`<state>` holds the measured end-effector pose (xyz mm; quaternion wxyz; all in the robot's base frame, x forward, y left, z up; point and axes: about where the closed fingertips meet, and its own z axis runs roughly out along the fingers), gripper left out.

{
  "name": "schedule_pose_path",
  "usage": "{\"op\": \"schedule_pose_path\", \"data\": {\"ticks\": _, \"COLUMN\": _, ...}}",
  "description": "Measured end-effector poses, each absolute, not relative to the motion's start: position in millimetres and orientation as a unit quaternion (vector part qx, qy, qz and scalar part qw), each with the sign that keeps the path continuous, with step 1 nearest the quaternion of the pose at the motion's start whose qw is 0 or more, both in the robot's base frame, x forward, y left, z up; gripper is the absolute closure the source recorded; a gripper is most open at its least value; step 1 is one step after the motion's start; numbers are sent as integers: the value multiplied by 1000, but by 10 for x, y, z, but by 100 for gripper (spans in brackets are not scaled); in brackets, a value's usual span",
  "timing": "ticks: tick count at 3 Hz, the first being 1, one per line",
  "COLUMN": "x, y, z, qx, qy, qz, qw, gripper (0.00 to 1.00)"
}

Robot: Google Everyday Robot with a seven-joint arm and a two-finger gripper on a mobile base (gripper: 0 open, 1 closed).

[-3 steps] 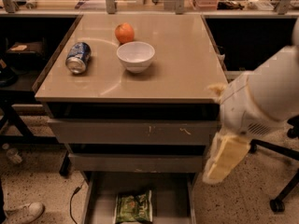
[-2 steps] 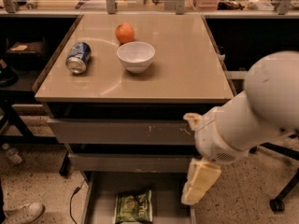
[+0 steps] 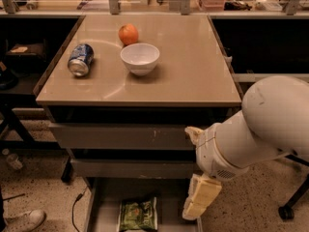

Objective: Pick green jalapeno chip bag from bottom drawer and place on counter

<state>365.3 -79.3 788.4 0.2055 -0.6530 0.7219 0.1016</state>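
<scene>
- Green jalapeno chip bag (image 3: 139, 214) lay flat in the open bottom drawer (image 3: 104, 199).
- Gripper (image 3: 200, 203) hung just right of it, apart; its opening could not be told.

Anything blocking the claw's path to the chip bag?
Nothing visible. The claw hangs at the edge of the open drawer. The bag lies in the drawer beside it, with only bare tray between them.
</scene>
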Motion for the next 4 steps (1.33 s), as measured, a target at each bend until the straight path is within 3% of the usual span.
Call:
{"op": "schedule_pose_path", "data": {"ticks": 2, "x": 3693, "y": -206, "z": 6621, "qx": -690, "qy": 698, "qz": 93, "qw": 166, "gripper": 0}}
{"op": "schedule_pose_path", "data": {"ticks": 4, "x": 3819, "y": -69, "z": 5986, "qx": -682, "qy": 712, "qz": 80, "qw": 150, "gripper": 0}}
